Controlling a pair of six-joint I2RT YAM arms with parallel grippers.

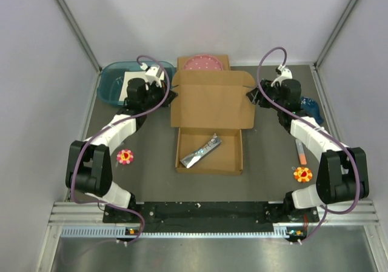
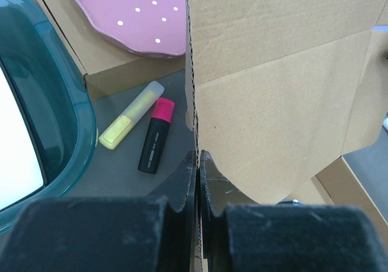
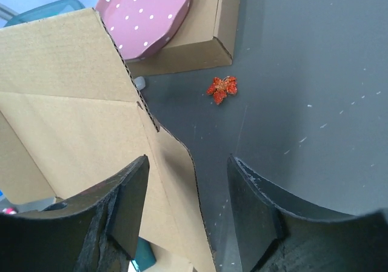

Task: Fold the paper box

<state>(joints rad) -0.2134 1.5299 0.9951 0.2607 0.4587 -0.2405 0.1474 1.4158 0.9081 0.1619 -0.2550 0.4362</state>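
Our left gripper (image 2: pixel 199 184) clamps the paper box (image 2: pixel 273 102) edge while our right gripper (image 3: pixel 188 184) gapes around it, so one-sided pulling risks a skewed fold

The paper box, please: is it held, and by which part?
The left gripper pinches the paper box at its left edge; right gripper open astride the right.

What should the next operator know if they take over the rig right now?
Left hand: shut on the left edge of the paper box lid.
Right hand: open, straddling the lid's right flap edge, not gripping.
Box: mid-table. Front tray has its walls up, with a silver packet lying inside. The lid is open behind the tray.
Done: tray formed.
Left: probably close the right hand on the flap, bring the lid over the tray, tuck the flaps.
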